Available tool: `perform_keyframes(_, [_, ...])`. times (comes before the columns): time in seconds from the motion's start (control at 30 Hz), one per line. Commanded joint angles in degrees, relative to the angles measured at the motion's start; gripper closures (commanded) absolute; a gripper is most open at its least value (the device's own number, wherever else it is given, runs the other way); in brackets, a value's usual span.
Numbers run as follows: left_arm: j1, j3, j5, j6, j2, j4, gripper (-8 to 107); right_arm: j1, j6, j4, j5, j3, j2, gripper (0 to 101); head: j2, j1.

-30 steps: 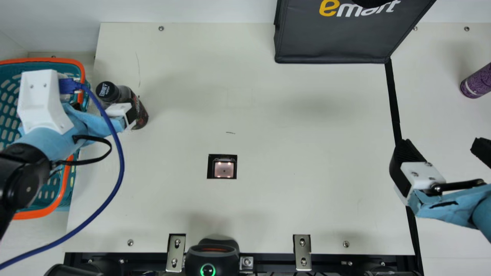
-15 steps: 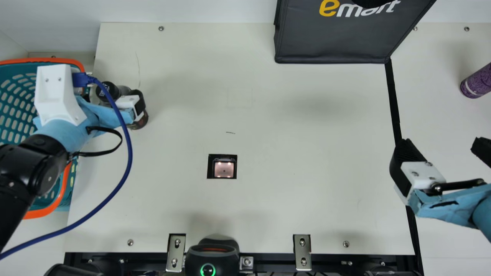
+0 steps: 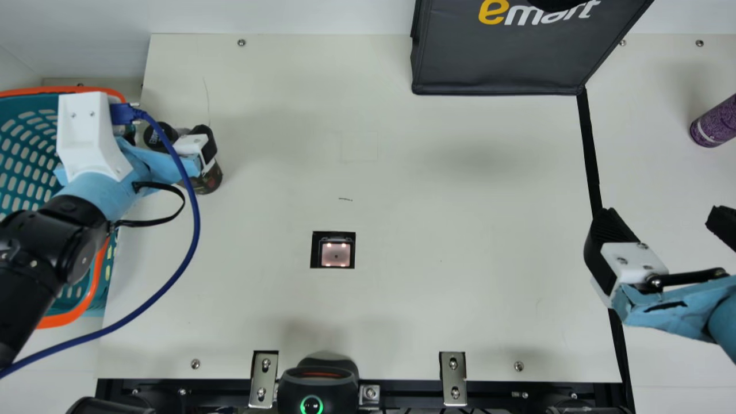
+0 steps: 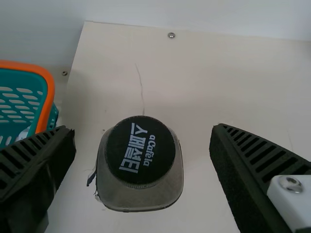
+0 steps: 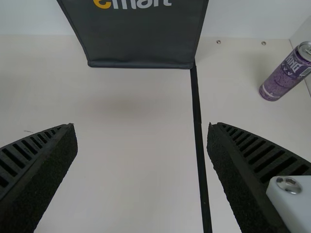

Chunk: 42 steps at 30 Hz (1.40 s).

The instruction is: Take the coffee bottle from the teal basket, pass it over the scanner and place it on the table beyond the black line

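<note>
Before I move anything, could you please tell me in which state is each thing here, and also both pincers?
Coffee bottle: upright, capped, outside the basket, between the spread fingers of the left pincer
Left pincer: open, around the bottle
Right pincer: open, nothing held
Teal basket: upright, open at the top
Scanner window: lit
Purple can: upright, beyond the black line

Near the left gripper (image 3: 167, 140), the basket (image 4: 24, 80) is teal, rimmed orange. Between its fingers (image 4: 257, 155), the bottle cap (image 4: 141, 150) is black with white lettering.
</note>
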State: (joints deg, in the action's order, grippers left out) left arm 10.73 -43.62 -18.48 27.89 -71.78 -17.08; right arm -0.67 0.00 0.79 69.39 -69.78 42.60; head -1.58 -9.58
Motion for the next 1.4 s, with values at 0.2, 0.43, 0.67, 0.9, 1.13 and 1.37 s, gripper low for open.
perform_keyframes(0.2, [-0.16,0.10,0.61,1.03,-0.43,-1.21,76,0.00,0.00,0.00,0.00,0.00,0.00,6,0.00,1.66])
perform_keyframes(0.43, [0.93,-1.59,-3.02,1.79,1.27,-0.78,107,0.00,0.00,0.00,0.00,0.00,0.00,6,0.00,1.66])
perform_keyframes(0.67, [3.80,-5.22,-11.49,1.72,4.28,0.57,107,0.00,0.00,0.00,0.00,0.00,0.00,6,0.00,1.66])
perform_keyframes(0.9, [7.62,-9.56,-21.35,2.35,6.51,1.34,107,0.00,0.00,0.00,0.00,0.00,0.00,6,0.00,1.66])
perform_keyframes(1.13, [13.28,-12.40,-27.26,5.30,7.35,0.33,107,0.00,0.00,0.00,0.00,0.00,0.00,6,0.00,1.66])
perform_keyframes(1.37, [21.17,-13.46,-30.27,11.30,7.30,-2.69,107,0.00,0.00,0.00,0.00,0.00,0.00,6,0.00,1.66])
